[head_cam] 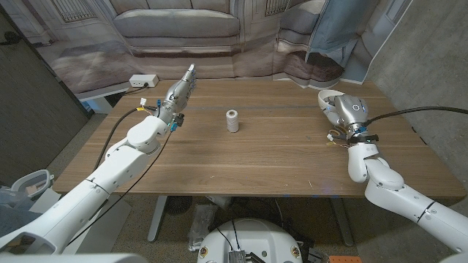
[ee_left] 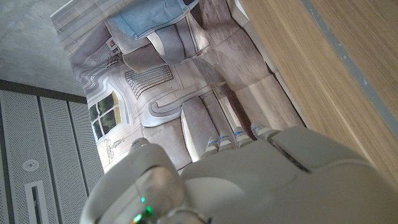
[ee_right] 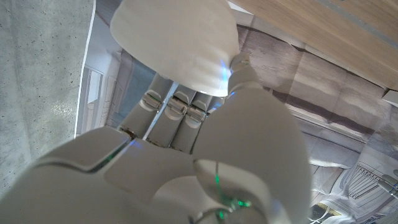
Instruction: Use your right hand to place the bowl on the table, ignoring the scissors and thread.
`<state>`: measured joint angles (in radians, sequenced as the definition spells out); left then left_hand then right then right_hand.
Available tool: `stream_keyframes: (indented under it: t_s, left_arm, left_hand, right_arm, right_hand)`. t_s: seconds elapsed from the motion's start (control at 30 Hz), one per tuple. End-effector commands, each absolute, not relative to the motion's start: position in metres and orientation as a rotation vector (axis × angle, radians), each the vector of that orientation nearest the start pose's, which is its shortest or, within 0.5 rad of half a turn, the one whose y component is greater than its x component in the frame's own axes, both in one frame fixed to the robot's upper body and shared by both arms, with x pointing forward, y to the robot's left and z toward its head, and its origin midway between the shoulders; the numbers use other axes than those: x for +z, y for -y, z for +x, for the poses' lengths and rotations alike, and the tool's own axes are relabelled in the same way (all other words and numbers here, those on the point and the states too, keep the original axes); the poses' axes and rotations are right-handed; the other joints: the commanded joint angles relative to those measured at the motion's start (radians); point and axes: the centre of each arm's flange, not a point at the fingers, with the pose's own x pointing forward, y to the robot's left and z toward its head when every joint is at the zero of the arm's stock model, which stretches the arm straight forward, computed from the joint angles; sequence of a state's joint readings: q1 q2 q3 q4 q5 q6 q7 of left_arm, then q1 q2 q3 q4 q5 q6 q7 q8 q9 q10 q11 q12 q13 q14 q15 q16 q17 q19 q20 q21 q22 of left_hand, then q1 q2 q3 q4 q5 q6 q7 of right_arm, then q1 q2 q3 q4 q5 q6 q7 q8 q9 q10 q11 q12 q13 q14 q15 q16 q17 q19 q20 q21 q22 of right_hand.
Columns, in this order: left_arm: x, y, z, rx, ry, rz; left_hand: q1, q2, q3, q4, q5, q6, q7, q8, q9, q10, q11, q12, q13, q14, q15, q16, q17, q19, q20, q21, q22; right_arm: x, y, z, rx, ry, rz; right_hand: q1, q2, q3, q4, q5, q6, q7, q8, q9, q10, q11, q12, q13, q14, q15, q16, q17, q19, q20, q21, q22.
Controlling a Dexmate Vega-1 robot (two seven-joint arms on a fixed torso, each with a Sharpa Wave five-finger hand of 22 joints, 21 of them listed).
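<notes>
Fingers (ee_right: 177,112) of the right hand (head_cam: 349,109) are wrapped around the white bowl (head_cam: 328,98), holding it by the tabletop's (head_cam: 278,161) far right corner. Left hand (head_cam: 178,93) near the far left edge, fingers straight, holding nothing. Thread spool (head_cam: 232,120) stands mid-table.

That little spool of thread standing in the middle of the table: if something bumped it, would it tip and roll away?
Probably. The spool of thread stands upright, taller than wide, so a nudge likely topples it. Its round shape suggests it would then roll. It looks small, so probably light.
</notes>
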<state>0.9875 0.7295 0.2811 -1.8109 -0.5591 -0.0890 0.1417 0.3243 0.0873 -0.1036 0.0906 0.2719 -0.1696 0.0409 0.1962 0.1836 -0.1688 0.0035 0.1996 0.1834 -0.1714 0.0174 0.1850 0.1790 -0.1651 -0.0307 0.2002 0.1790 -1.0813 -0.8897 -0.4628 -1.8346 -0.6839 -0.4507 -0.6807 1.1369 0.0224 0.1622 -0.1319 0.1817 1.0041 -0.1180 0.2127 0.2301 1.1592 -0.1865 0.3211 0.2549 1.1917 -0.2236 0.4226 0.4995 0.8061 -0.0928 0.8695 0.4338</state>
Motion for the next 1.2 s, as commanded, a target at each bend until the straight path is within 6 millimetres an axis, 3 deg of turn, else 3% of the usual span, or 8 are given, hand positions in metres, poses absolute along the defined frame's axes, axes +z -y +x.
stream_keyframes:
  t_s: [0.03, 1.2]
  left_arm:
    - [0.043, -0.279, 0.557, -0.189, 0.702, 0.175]
    - [0.049, -0.281, 0.549, -0.186, 0.729, 0.184]
  left_hand:
    - [0.005, 0.004, -0.006, 0.002, 0.002, -0.004, -0.001, -0.001, 0.004, -0.017, 0.000, 0.001, 0.002, -0.027, 0.004, 0.002, 0.004, -0.020, -0.018, 0.000, 0.002]
    - [0.007, 0.006, -0.012, 0.002, 0.002, -0.004, 0.000, -0.001, 0.004, -0.017, 0.001, 0.001, 0.002, -0.027, 0.004, 0.002, 0.004, -0.021, -0.017, 0.000, 0.002]
  right_arm:
    - [-0.011, 0.325, 0.550, -0.708, 0.749, -1.425]
    - [-0.005, 0.332, 0.589, -0.747, 0.676, -1.395]
  right_hand:
    - [0.111, 0.106, -0.002, 0.001, 0.006, 0.072, -0.060, 0.008, 0.002, 0.010, -0.003, -0.001, 0.005, 0.023, -0.012, -0.002, 0.006, -0.007, -0.120, 0.009, 0.002]
    - [0.112, 0.108, -0.006, 0.003, 0.006, 0.071, -0.061, 0.006, 0.003, 0.012, -0.003, -0.003, 0.009, 0.025, -0.012, -0.007, 0.014, -0.018, -0.119, 0.026, -0.003]
